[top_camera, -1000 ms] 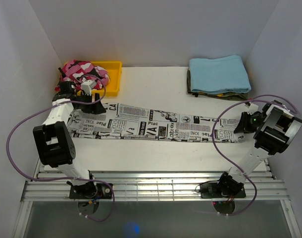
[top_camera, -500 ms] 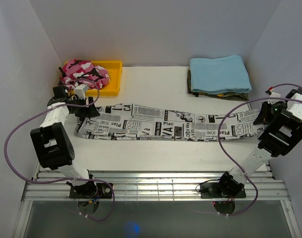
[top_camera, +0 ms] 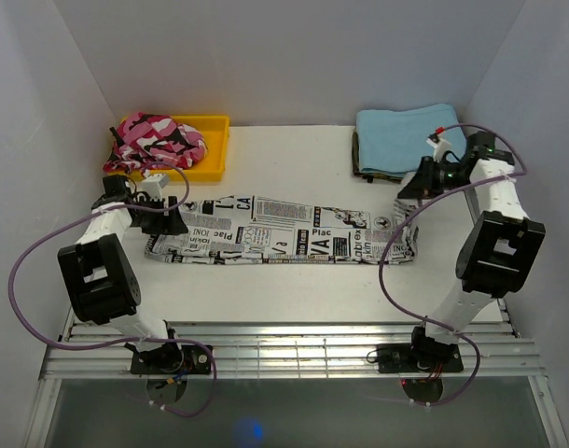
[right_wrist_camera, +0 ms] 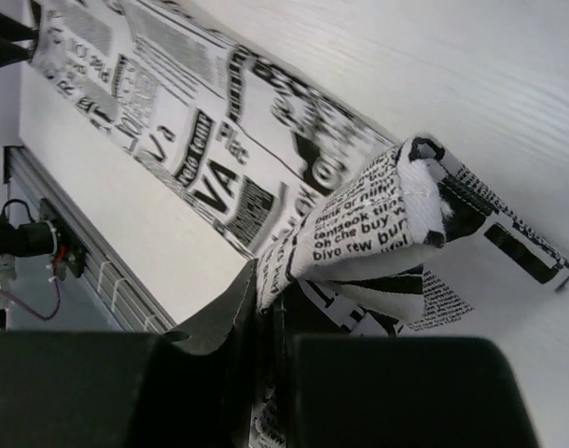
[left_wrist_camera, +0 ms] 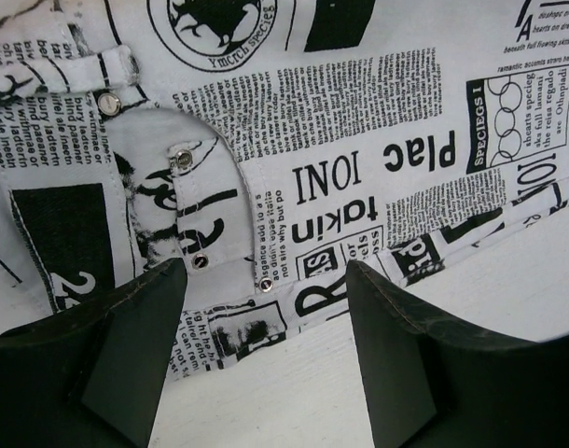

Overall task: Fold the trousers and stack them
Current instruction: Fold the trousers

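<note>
The trousers (top_camera: 284,233) lay along the desk's (top_camera: 294,159) middle, their cuff end (right_wrist_camera: 396,224) pinched in the clenched right gripper (top_camera: 413,189), apparently for folding over, while the left gripper (left_wrist_camera: 266,308) hung unclenched, grasping nothing, above the waist end (left_wrist_camera: 201,187).

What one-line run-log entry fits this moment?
left gripper: open, over waist end of trousers | right gripper: shut on leg end | fold: not yet done

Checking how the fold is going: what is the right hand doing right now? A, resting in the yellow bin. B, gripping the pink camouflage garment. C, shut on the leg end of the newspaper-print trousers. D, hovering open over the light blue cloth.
C: the right wrist view shows the right hand closed on the folded-over leg end of the trousers.
</note>
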Action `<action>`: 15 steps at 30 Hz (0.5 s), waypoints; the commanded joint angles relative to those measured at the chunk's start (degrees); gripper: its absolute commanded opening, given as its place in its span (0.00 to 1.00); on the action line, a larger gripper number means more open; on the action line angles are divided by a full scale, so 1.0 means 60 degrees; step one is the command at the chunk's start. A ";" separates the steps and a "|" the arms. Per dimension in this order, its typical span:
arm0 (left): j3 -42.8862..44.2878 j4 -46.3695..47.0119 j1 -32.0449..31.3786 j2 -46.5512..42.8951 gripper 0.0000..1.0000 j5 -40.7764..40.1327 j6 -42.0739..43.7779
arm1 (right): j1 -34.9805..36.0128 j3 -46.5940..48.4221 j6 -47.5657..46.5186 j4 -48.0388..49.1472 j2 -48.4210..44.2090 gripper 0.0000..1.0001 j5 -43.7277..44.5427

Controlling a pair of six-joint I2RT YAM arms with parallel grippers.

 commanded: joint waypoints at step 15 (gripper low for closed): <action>-0.0498 0.0161 0.0043 0.0083 0.80 0.0069 0.0079 | 0.6955 -0.1074 0.7490 0.8164 0.1249 0.08 0.0083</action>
